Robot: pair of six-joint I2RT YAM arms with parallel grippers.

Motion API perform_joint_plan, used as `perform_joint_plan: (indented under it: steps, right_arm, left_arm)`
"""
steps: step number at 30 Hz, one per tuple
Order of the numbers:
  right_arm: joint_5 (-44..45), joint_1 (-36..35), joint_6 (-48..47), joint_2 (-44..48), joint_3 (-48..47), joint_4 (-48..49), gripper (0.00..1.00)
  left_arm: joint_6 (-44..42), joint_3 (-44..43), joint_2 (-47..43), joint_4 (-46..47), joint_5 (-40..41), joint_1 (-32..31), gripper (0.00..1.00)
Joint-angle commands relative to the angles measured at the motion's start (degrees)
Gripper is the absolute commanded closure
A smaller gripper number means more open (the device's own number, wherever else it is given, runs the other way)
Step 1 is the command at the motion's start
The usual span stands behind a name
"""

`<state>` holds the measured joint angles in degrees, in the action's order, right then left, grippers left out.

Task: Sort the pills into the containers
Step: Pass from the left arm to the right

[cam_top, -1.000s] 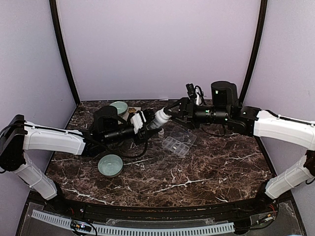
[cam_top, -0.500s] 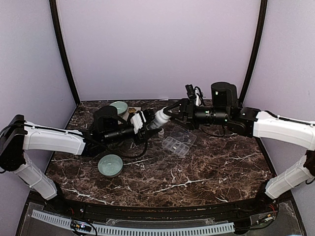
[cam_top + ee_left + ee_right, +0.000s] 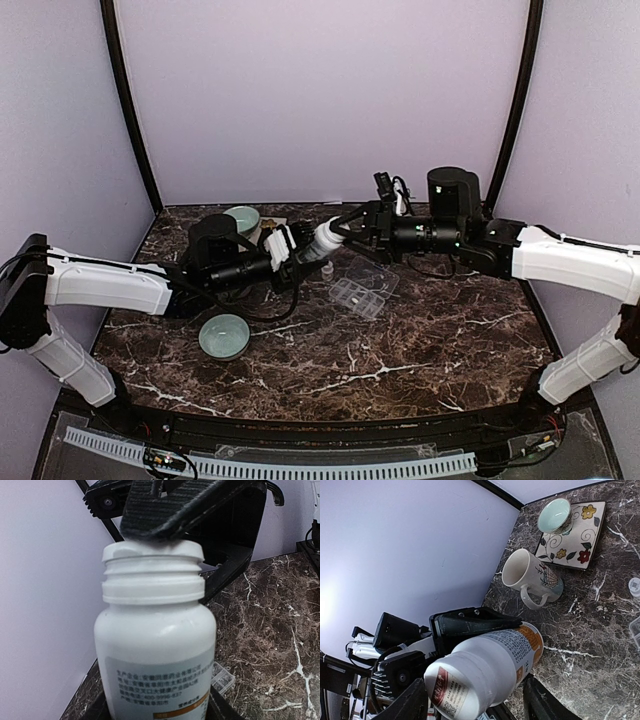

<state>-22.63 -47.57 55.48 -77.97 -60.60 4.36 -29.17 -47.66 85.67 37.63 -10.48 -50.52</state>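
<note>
left gripper [image 3: 298,252] first: clamped tight on the body of a white pill bottle [image 3: 325,240], held up off the table [image 3: 420,350] and lying nearly level, neck pointing right. white cap still on in the left wrist view, label text running along the body.

right gripper [image 3: 343,230] reaching in from the other side, meeting the bottle head-on. fingers [image 3: 412,700] spread, one on each side of the bottle's top end, with a clear gap showing on one side in the right wrist view. one ribbed pad [image 3: 165,505] lying across the rim in the left wrist view; touching or just short of it, cannot tell.

around them: a white mug [image 3: 532,577] with a printed picture standing beyond the bottle, near the back wall. behind it a flowered square tile [image 3: 575,540] carrying a pale green bowl [image 3: 554,515]. a second green bowl [image 3: 224,335] nearer the arm bases, under the left forearm's side and well apart from the rest.

now the pill organiser [image 3: 360,290]: clear plastic, flat on the dark marble, lid swung open toward the far side. sitting below and slightly to the right of the left gripper, a touch nearer the bases than the bottle's mouth, with the right gripper hanging above its far edge. contents of the little compartments too small to make out.
</note>
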Motion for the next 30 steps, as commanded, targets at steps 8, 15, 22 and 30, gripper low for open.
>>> perform_joint_plan:
  steps: [8, 15, 22, 30]
  right_arm:
    - [-1.6, 0.5, 0.9, -1.6, 0.1, 3.0, 0.4]
    - [-2.7, 0.9, 2.2, -1.8, 1.1, 5.1, 0.45]
    - [-2.7, 0.9, 2.2, -2.8, 1.5, 8.0, 0.45]
    - [-7.8, 0.9, 2.4, -3.7, 0.1, 7.0, 0.49]
  left_arm:
    - [-2.5, -0.7, -2.6, 2.5, 0.1, -0.9, 0.92]
    - [-3.1, -0.1, -3.2, 3.4, 0.4, -1.3, 0.92]
    - [-4.8, -0.1, -3.4, 3.3, 0.1, -2.1, 0.93]
    - [-6.3, -1.3, -2.4, 1.9, 0.5, -2.9, 0.93]
